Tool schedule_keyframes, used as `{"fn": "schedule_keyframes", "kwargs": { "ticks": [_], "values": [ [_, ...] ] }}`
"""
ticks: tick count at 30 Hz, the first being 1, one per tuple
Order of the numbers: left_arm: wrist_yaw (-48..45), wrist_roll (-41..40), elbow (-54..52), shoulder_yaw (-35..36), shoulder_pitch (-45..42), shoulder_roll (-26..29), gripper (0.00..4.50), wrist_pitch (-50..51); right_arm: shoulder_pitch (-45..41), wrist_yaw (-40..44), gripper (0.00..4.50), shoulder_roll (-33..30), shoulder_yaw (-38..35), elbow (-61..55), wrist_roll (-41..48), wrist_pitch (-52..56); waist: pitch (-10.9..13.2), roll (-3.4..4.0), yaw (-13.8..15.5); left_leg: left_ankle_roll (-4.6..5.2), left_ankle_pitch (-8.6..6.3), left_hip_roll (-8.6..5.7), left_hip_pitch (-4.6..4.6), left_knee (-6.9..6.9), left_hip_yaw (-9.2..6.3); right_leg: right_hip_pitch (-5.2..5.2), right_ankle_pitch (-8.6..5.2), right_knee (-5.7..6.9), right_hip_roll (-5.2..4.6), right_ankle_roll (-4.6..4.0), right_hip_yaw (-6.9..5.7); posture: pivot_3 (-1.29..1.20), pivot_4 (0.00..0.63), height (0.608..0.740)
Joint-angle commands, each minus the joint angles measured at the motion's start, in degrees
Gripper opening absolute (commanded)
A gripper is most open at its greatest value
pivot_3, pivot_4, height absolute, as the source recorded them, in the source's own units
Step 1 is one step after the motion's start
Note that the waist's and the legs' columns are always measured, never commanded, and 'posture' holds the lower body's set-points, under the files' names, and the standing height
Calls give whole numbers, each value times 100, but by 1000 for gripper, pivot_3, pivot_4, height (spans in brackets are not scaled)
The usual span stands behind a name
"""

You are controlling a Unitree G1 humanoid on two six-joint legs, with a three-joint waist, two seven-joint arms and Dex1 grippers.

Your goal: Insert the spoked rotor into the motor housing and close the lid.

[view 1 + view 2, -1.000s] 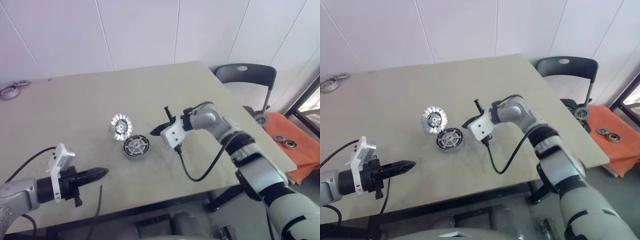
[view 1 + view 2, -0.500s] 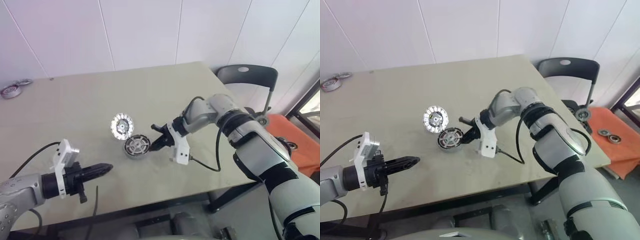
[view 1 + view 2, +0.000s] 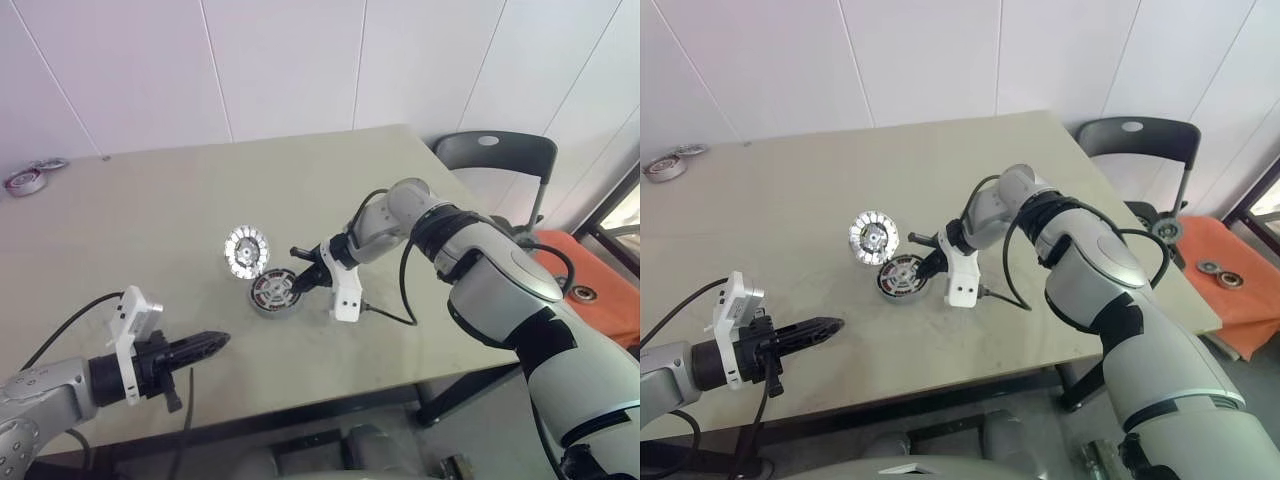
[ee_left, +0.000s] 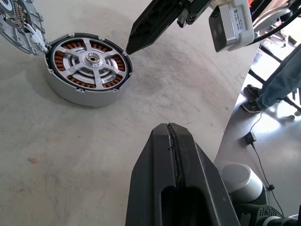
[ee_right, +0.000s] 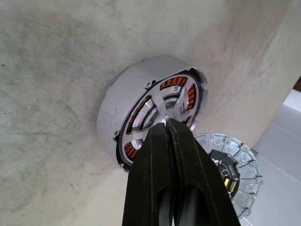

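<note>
Resting on the surface (image 3: 150,220) near its middle, the housing (image 3: 274,293) lies flat with its spoked rotor (image 4: 89,59) seated inside, copper windings showing between the spokes. Its lid (image 3: 246,249) stands tilted just beyond it on the far left side, touching the housing's rim, inner face turned toward the camera. The right fingers (image 3: 304,281) are clenched with nothing between them, and their tip sits over the housing; whether it actually touches cannot be told. The left fingers (image 3: 205,346) are also clenched and empty, hovering over the near left part of the surface, well apart from the housing and pointing roughly toward it. Two metal rings (image 3: 28,179) lie at the far left edge of the surface. A dark chair (image 3: 497,156) stands off the right side, with an orange mat (image 3: 600,290) on a raised surface beside it.
</note>
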Motion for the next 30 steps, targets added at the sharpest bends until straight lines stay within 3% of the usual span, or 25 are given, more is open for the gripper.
{"fn": "schedule_keyframes", "kwargs": {
  "ticks": [1, 6, 19, 30],
  "values": [
    [-9, -85, -155, 150, 64, -26, 0, -82, -330, -159, 433, 57, 11, 79, 93, -33, 0, 0, -12, 0, 0, 0, 1, 0, 0, -1, 0, 2, 0, 0, 0, 0, 0, 740],
    [-18, -92, -194, 170, 223, -66, 0, -98, -394, -162, 1966, -40, 204, 10, -37, -78, 0, -1, -8, 0, 0, 0, 1, 0, -2, -1, 0, 4, 0, 0, -1, 0, 0, 740],
    [52, -74, -148, 137, 176, -111, 0, -155, -444, -562, 1966, -106, 739, -183, -421, -226, 0, 0, -1, 0, 0, 0, 1, 3, -3, -1, 0, 8, 0, 0, -2, 0, 0, 740],
    [179, -55, -273, 47, 225, -250, 0, -192, -473, -971, 1966, 373, 1145, 179, -734, 350, -1, -1, 0, 0, 0, 0, 3, 7, -4, 0, 0, 16, 1, 0, -2, 0, 0, 740]
  ]
}}
